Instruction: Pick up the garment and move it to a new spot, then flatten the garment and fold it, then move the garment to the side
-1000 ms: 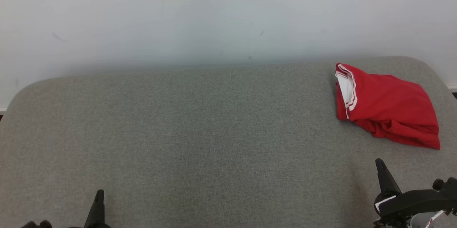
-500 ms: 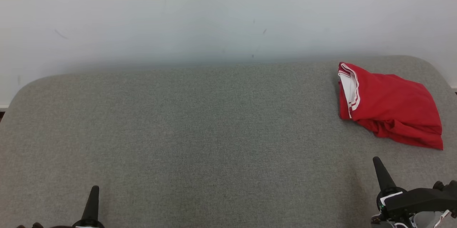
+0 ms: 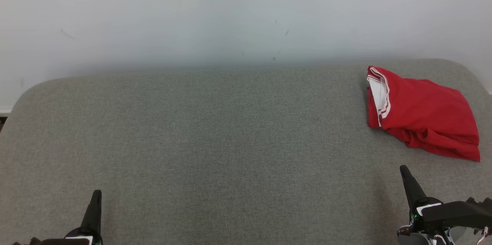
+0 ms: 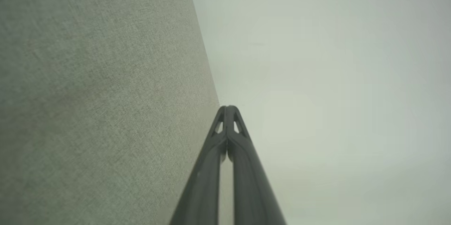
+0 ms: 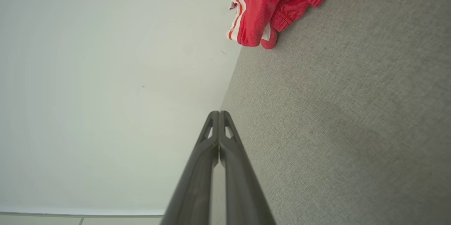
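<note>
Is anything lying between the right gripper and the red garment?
Nothing visible does. Bare grey surface separates the shut right gripper from the red garment, which lies ahead of it near the far right corner.

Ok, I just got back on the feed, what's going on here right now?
Nothing is being handled at this moment. The red garment lies folded into a slightly rumpled bundle at the far right of the grey surface, touched by neither arm. The left end effector and the right end effector sit low at the near edge, both shut and empty. The right one is the closer to the garment, with bare surface between them.
</note>
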Available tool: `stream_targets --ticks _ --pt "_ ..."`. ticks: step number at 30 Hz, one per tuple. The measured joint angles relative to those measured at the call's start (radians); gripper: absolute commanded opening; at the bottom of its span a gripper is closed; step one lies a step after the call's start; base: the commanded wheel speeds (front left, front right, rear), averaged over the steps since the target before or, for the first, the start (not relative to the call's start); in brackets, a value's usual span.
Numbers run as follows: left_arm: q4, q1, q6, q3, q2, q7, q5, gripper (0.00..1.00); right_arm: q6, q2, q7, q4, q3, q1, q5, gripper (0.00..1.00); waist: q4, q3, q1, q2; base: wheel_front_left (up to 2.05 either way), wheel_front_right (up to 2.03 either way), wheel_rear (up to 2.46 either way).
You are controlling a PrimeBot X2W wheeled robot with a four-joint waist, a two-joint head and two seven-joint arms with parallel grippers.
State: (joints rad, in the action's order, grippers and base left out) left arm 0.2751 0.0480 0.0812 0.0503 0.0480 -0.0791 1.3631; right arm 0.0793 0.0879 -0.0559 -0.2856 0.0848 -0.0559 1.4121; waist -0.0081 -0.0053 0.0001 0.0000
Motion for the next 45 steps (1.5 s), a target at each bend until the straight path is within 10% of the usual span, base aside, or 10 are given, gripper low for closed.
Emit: stream_targets --ticks 15,45 --pt "0.022 0.026 0.043 0.039 -0.009 -0.035 0.226 0.00 0.037 -0.040 -0.059 -0.010 0.047 -0.020 0.181 0.00 0.008 0.007 0.0000 0.0000 0.00 0.00 0.00" --pt "0.024 0.040 0.043 0.039 -0.011 -0.035 0.231 0.00 0.041 -0.043 -0.059 -0.011 0.048 -0.034 0.189 0.00 0.008 0.007 -0.0001 0.0000 0.00 0.00 0.00"
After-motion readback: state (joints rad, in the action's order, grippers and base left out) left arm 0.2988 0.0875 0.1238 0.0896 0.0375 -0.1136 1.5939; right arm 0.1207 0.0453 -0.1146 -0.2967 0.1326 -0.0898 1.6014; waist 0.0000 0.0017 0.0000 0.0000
